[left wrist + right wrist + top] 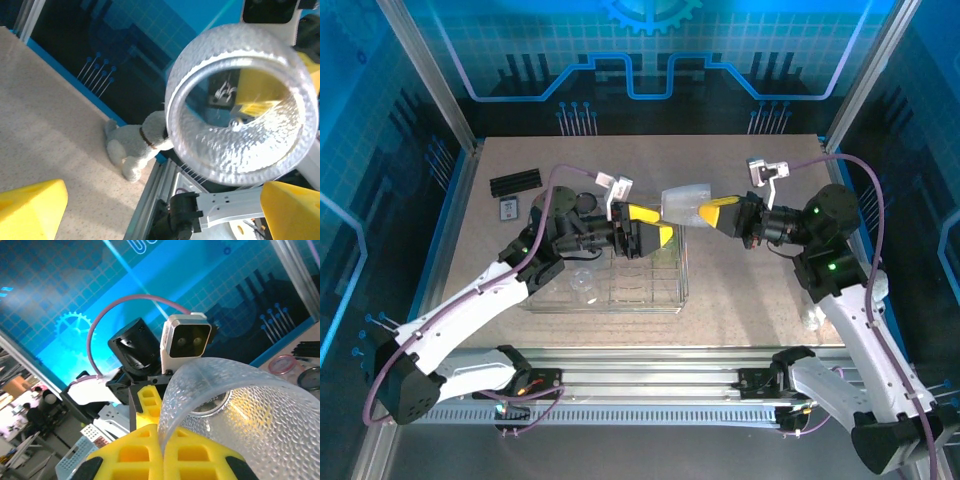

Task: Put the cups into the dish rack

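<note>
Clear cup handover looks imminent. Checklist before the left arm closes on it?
1. Grip: right gripper shut on the clear cup: ok.
2. Receiver: left gripper with jaws wide open: ok.
3. Alignment: cup centred between the left fingers: not ok. In the left wrist view it sits high and to the right of the gap.
4. Clearance: left fingers apart from the cup wall: cannot tell from the top view.
5. Drop zone: dish rack lying under the handover point: ok.
</note>
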Action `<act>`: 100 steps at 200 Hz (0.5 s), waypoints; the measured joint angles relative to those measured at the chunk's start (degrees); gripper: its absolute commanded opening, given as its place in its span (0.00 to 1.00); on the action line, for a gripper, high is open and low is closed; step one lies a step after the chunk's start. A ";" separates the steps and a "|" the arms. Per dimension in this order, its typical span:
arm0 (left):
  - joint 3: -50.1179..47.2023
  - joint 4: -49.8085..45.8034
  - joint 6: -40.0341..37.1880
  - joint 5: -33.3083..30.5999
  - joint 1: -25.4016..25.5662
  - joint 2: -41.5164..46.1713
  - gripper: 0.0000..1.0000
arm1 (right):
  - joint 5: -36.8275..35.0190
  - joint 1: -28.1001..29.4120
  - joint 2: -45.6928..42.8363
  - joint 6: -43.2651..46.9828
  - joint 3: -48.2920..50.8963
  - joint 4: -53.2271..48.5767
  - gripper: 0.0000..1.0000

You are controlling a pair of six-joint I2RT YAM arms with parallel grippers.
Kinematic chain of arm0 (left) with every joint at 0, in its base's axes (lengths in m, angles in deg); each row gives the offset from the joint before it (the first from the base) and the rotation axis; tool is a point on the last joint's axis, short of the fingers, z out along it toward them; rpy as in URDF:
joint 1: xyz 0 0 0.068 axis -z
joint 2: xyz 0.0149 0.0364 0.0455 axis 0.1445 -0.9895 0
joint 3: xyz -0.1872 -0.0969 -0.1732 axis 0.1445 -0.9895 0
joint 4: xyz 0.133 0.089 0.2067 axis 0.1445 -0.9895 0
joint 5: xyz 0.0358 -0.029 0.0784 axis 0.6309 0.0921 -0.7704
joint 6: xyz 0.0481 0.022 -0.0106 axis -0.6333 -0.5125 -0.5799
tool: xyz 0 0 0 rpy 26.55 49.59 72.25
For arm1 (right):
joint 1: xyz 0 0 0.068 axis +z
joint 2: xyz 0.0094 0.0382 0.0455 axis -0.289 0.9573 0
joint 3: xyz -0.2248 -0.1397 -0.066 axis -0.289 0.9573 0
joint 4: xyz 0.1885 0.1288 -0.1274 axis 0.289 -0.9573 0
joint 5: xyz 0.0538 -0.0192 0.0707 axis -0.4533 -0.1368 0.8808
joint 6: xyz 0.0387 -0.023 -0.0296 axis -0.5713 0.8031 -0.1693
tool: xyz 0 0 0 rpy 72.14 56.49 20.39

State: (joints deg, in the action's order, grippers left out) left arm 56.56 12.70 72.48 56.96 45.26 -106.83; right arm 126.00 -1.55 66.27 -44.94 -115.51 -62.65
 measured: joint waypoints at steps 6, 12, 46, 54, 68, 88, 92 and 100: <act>0.00 0.90 0.35 0.50 0.00 0.00 0.99 | 0.52 0.39 0.11 -0.17 0.00 0.37 0.00; 0.00 1.73 0.63 0.92 0.00 0.00 0.99 | 0.83 0.81 0.20 -0.33 0.00 0.52 0.00; 0.00 5.84 2.64 3.58 0.00 0.00 0.99 | 1.86 2.40 0.79 -0.09 0.00 0.00 0.00; 0.00 6.67 3.30 4.17 0.00 0.00 0.98 | 1.88 2.49 0.94 0.00 0.00 -0.26 0.00; 0.02 7.50 3.76 5.01 0.00 0.00 0.95 | 1.86 2.49 1.16 0.33 0.00 -0.68 0.00; 0.31 7.72 4.85 6.05 0.00 -0.17 0.88 | 1.86 2.75 1.62 0.55 0.00 -0.92 0.00; 0.48 7.72 4.92 6.21 0.00 -0.33 0.86 | 1.84 2.82 1.73 0.59 0.00 -1.11 0.00; 0.81 7.74 5.18 6.54 0.00 -0.63 0.84 | 1.86 2.86 1.90 0.61 0.00 -1.31 0.00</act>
State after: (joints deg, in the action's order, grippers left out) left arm 57.37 20.44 77.66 63.49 45.26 -107.47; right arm 127.86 1.31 68.17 -44.33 -115.51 -63.96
